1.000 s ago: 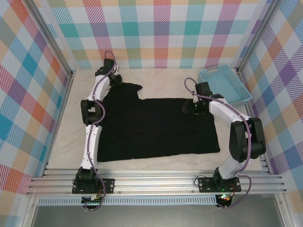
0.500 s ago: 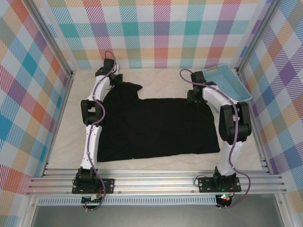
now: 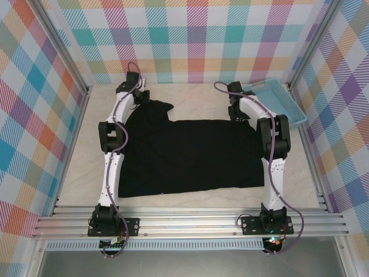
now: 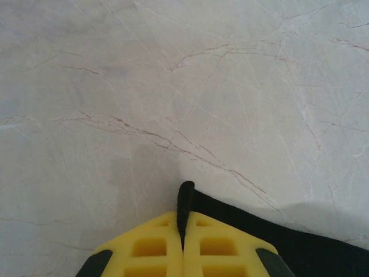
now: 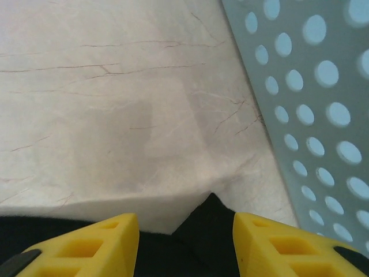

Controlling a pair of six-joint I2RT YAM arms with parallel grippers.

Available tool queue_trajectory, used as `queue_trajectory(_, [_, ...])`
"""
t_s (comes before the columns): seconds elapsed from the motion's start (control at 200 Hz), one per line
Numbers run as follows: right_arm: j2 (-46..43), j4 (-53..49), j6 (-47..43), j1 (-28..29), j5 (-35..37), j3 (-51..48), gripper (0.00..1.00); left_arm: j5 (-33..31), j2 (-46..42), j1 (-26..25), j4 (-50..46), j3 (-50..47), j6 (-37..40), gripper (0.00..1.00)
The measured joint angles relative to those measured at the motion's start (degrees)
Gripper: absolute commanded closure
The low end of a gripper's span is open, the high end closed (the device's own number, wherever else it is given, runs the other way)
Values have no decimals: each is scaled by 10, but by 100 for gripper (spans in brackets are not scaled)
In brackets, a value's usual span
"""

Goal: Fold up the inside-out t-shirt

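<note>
The inside-out t-shirt (image 3: 190,153) is lying spread flat on the marble-look table (image 4: 173,86), left of the blue perforated tray (image 3: 283,105) as seen from above, with 1 far corner reaching just beside the tray's wall. The right gripper (image 5: 185,222) is hovering over that corner, right next to the tray. Its 2 yellow fingers are standing apart, gripping nothing, with the black corner showing between them. The left gripper (image 4: 183,222) is working well apart from the tray, across the shirt's far edge, and is clenched on a black fold.
</note>
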Motion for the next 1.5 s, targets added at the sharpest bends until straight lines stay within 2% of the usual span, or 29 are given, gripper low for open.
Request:
queue_trajectory(0.22, [45, -37, -9, -12, 5, 41, 59, 0, 0, 0, 0, 0, 0, 100])
queue_trajectory(0.425, [60, -52, -17, -17, 5, 65, 79, -1, 0, 0, 0, 0, 2, 100])
queue_trajectory(0.965, [84, -61, -53, -34, 60, 103, 100, -7, 0, 5, -2, 0, 5, 100])
queue_trajectory(1.15, [84, -59, -59, -37, 62, 114, 100, -11, 0, 9, -2, 0, 5, 100])
queue_trajectory(1.205, [82, -59, -58, -37, 48, 114, 94, -11, 0, 10, -2, 0, 5, 100])
queue_trajectory(1.37, [49, -55, -51, -36, -23, 81, 68, -11, 0, 10, -2, 0, 5, 100])
queue_trajectory(1.5, [5, -51, -49, -36, -58, 26, 61, -11, 0, 10, -2, 0, 5, 100])
